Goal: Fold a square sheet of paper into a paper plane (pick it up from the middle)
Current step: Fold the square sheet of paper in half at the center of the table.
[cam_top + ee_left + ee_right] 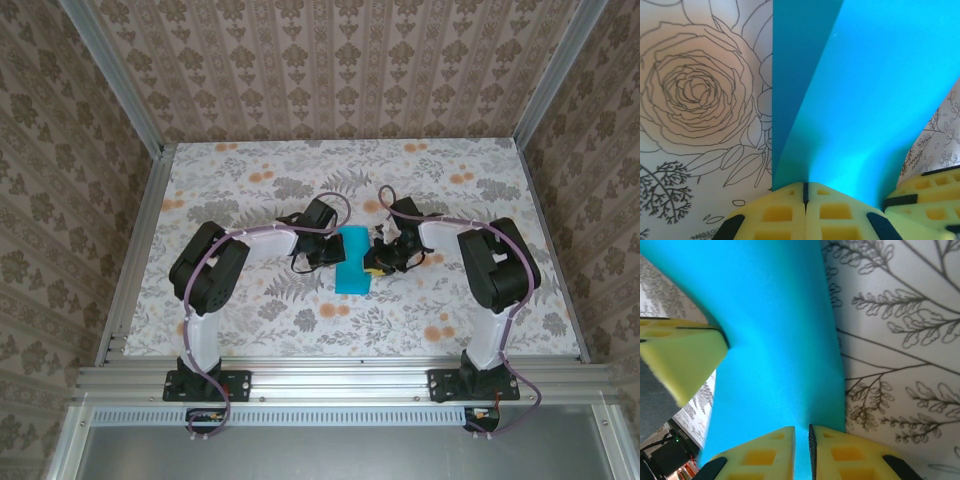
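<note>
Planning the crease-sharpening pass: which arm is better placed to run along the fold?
Probably right: the left gripper is shut on the paper at its open edges, across from the fold. The right gripper is slightly open over the fold side, so it can run along it.

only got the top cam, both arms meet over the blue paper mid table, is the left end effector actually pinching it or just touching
Observer: Pinching. The left wrist view shows the left end effector with its yellow pads shut on the edge of the paper.
Operator: and the right one
Observer: The right end effector is slightly open over the paper, not pinching it; a sliver of blue sits in the narrow gap at its tips.
Operator: paper flat or folded
Observer: Looks folded. In the left wrist view a straight line runs up from the pads, darker blue on its left, brighter on its right.
</note>
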`<state>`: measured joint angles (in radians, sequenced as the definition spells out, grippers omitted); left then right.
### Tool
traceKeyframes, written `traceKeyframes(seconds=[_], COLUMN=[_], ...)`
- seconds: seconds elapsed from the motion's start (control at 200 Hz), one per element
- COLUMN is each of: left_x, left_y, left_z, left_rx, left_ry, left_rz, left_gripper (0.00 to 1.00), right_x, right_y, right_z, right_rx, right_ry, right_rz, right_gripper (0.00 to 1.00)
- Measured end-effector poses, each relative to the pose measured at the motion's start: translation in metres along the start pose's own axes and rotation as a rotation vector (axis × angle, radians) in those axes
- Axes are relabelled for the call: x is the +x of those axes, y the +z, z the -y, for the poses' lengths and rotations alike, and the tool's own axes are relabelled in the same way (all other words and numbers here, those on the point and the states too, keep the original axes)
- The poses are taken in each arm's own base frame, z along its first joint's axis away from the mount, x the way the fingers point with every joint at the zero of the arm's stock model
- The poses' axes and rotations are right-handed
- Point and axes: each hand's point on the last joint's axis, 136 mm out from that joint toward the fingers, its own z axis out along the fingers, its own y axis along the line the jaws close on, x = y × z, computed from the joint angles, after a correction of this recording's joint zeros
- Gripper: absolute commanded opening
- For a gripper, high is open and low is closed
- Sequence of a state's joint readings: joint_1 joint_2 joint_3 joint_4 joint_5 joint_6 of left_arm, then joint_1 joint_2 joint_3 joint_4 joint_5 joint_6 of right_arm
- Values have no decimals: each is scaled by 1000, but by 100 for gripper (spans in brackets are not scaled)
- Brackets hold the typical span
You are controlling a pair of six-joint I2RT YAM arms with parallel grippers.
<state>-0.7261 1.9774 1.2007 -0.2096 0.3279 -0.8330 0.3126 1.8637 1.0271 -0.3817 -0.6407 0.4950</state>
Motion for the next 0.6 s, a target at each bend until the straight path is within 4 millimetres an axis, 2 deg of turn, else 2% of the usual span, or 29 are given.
traceKeyframes(seconds=[0.155,0.325,0.6], left_x=[0,0,0], left_y=[0,0,0], left_z=[0,0,0], left_rx=[0,1,0], left_ry=[0,0,2], left_rz=[0,0,2], left_gripper=[5,5,5], right_x=[9,31,34], right_y=[-5,6,4], right_z=[-11,5,3], right_rx=[-29,-12,-17], right_ry=[-27,5,-6], right_rz=[2,-44,-36], right_gripper=[18,18,19])
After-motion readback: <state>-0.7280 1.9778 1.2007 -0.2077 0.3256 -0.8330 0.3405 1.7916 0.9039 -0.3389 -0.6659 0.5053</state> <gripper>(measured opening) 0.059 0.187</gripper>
